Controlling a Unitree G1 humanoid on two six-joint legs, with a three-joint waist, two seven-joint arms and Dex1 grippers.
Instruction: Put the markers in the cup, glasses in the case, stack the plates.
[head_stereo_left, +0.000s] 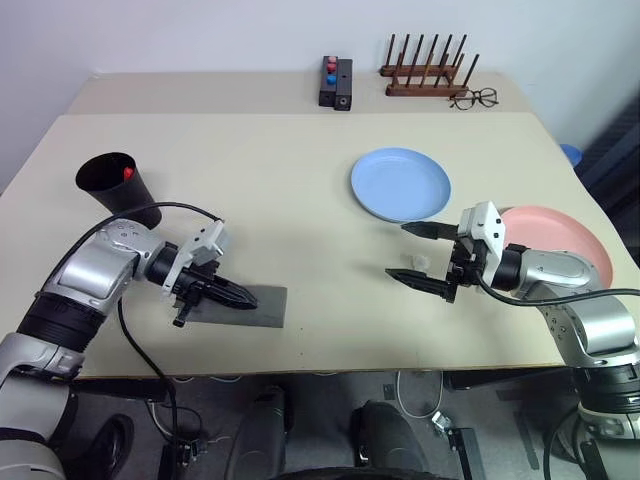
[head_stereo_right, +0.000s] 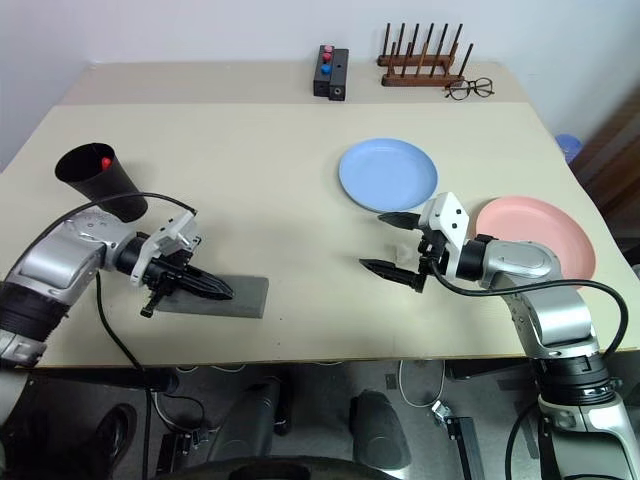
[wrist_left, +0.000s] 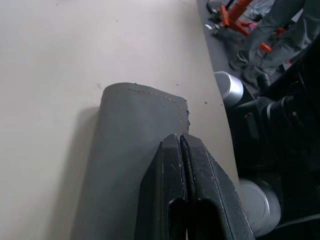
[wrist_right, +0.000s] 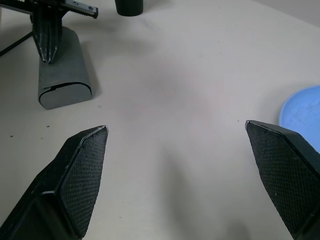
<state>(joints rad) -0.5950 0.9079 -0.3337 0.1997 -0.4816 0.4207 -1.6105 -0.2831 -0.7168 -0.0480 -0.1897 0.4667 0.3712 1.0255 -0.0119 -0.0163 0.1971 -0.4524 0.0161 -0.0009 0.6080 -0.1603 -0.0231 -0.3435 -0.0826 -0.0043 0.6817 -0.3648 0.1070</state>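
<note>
1. The grey glasses case (head_stereo_left: 240, 305) lies flat and closed near the front edge of the beige table (head_stereo_left: 280, 190); it is a matte, leather-like rectangle with rounded corners and a stitched seam along one end.
2. The left gripper (head_stereo_left: 243, 297) hovers over the case, jaws pressed together and holding nothing, its slim black fingers (wrist_left: 180, 195) tapering to a point.
3. The black cup (head_stereo_left: 118, 187), tapered and matte, stands upright at the table's left side, with the red cap of a marker (head_stereo_left: 128, 173) showing inside its rim.
4. The light blue plate (head_stereo_left: 400, 184) is round, shallow and smooth; the salmon pink plate (head_stereo_left: 565, 240) lies beside it to the right, apart from it.
5. The right gripper (head_stereo_left: 412, 251) hangs between the plates and the case, jaws spread wide and empty, the pads (wrist_right: 85, 165) textured with a fine grid.
6. At the far edge are a wooden peg rack (head_stereo_left: 428, 72), thin-rimmed eyeglasses (head_stereo_left: 474, 98) and a black box (head_stereo_left: 336, 82) with red and blue caps.
</note>
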